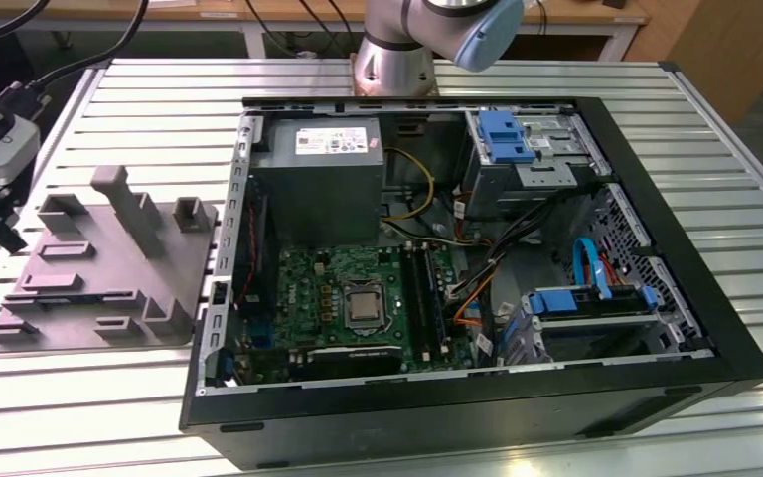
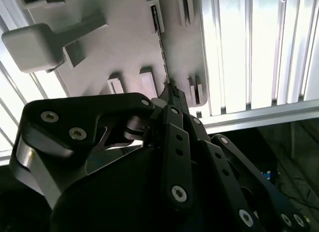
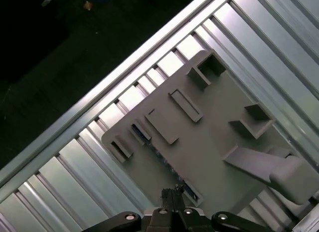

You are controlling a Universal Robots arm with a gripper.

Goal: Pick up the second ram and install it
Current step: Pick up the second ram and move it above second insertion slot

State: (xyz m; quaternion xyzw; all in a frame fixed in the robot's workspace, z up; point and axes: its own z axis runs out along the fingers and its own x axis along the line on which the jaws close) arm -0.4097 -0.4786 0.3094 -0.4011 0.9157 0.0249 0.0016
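Table [image 1: 90, 397]: slatted aluminium, carries everything.

PC case [image 1: 488, 393]: lies on its side with the panel off, so the motherboard [image 1: 335, 288] faces up. My read is that this gives straight-down access. The long black slots [image 1: 421, 288] sit at about 3 o'clock from the CPU socket.

Gray fixture tray [image 1: 103, 268]: sits flat on the table at 9 o'clock from the case, just beside its wall. It has raised posts and small brackets. They look meant to hold parts at a known pose and on edge, so a part can be gripped from above.

Hand [image 1: 8, 234]: at about 9 o'clock of the tray in the exterior view, raised over the tray and pointing down at it. In both wrist views the tips of the hand [image 2: 172, 92] [image 3: 172, 192] look drawn together with nothing between them, so I read it as closed and empty.

Second ram [image 3: 159, 157]: in the tray, not lifted. It stands on its long edge between two end brackets, and both wrist views see it edge-on as a thin bluish line [image 2: 162, 47].

Ram vs hand: the ram is below the hand and apart from it, with no contact visible. The tips line up with the ram's long axis, roughly over its middle. The ram is well apart from the slots, with the case wall between them.
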